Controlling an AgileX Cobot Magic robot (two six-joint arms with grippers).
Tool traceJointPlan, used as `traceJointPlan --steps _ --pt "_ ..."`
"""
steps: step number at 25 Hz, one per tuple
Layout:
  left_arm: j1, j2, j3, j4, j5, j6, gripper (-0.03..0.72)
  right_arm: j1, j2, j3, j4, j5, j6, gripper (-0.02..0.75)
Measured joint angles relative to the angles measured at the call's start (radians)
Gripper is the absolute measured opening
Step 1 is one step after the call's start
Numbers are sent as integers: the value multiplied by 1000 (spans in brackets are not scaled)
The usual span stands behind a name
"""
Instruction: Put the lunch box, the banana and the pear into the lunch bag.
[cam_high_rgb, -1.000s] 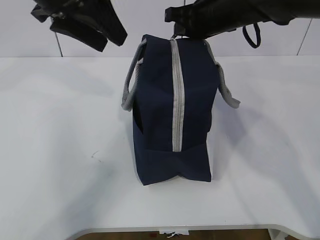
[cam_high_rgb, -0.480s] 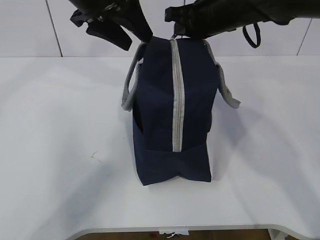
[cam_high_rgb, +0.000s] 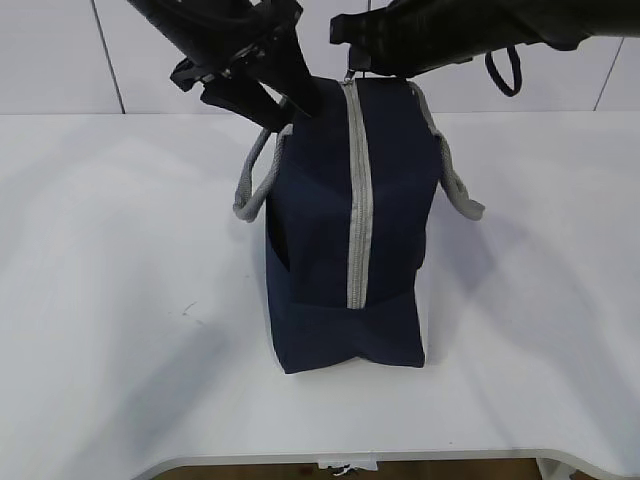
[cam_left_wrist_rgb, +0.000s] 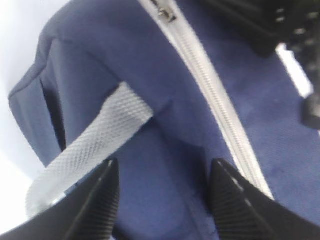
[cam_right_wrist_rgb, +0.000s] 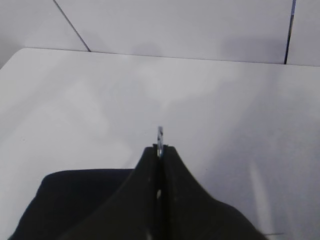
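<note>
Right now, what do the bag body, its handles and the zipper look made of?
Lunch bag: navy woven fabric by the look, matte, soft creases. Handle: light grey webbing, with a visible mesh-like weave. Zipper: pale grey tape with fine teeth, plastic or metal unclear; the slider glints like metal. The right pincer is shut on a thin shiny pull, probably metal.

From outside, the top frame edge cuts off both my arms, and my left claw (cam_high_rgb: 285, 95) hides the tall navy-blue fabric lunch bag's (cam_high_rgb: 345, 230) upper left corner. Its closed grey zipper (cam_high_rgb: 356, 200) conceals the inside. My left wrist picture is blurred.
</note>
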Motion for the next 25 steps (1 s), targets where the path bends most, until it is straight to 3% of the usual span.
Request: traceJointPlan --steps 7,10,11,13,14,25 --pt "0 2 -39 -5 1 0 213 0 0 0 0 0 -1 1" --pt "0 2 -56 -5 1 11 121 0 0 0 4 2 -1 1" --pt "0 2 -57 -3 1 30 60 0 0 0 6 2 -1 1" --pt "0 2 -57 1 2 55 60 0 0 0 16 4 -1 1" --pt "0 2 -57 1 2 55 3 0 0 0 24 4 -1 1" --pt "-8 2 -61 27 2 102 -5 0 -6 -37 31 15 -1 1"
